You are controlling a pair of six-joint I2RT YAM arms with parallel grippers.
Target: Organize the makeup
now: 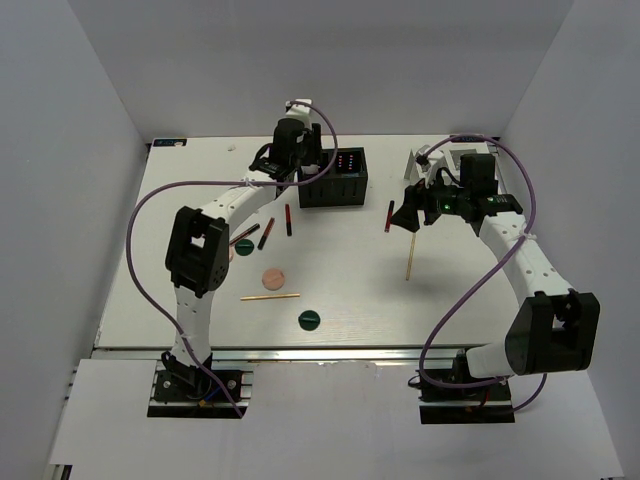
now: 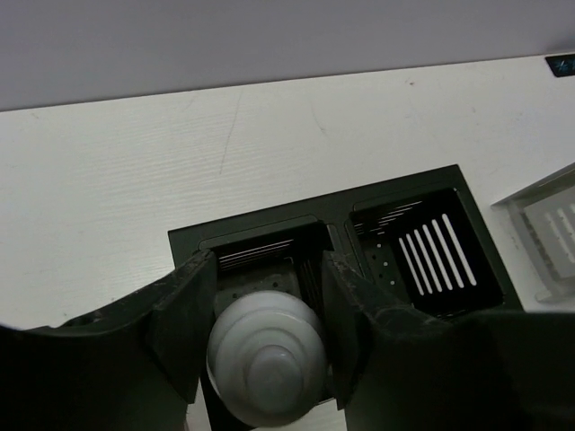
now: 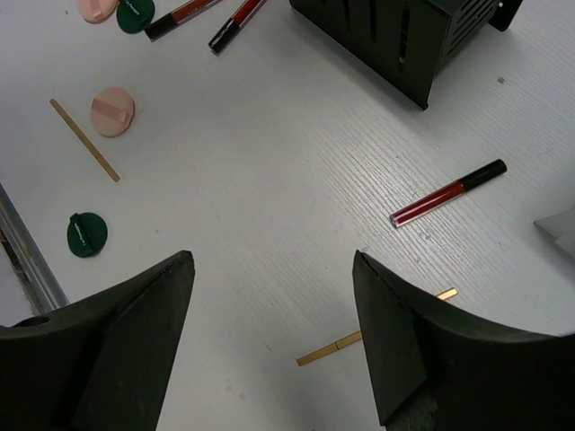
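My left gripper (image 1: 303,168) (image 2: 267,274) is shut on the white bottle (image 2: 267,355), which it holds upright over the left compartment of the black box (image 1: 335,180) (image 2: 422,193). My right gripper (image 1: 408,218) (image 3: 271,260) is open and empty above the table. A red pencil (image 1: 389,215) (image 3: 449,192) and a tan stick (image 1: 409,258) (image 3: 377,332) lie just by it. Three more pencils (image 1: 266,233), a pink disc (image 1: 273,276) (image 3: 113,111), a second tan stick (image 1: 270,296) (image 3: 84,140) and a dark green disc (image 1: 309,320) (image 3: 87,234) lie at centre left.
The white slotted box (image 1: 448,160) (image 2: 550,224) stands at the back right, partly behind my right arm. Another pink disc (image 3: 97,7) and green disc (image 3: 135,11) lie by my left arm's elbow. The table's front edge (image 1: 330,350) is near the green disc.
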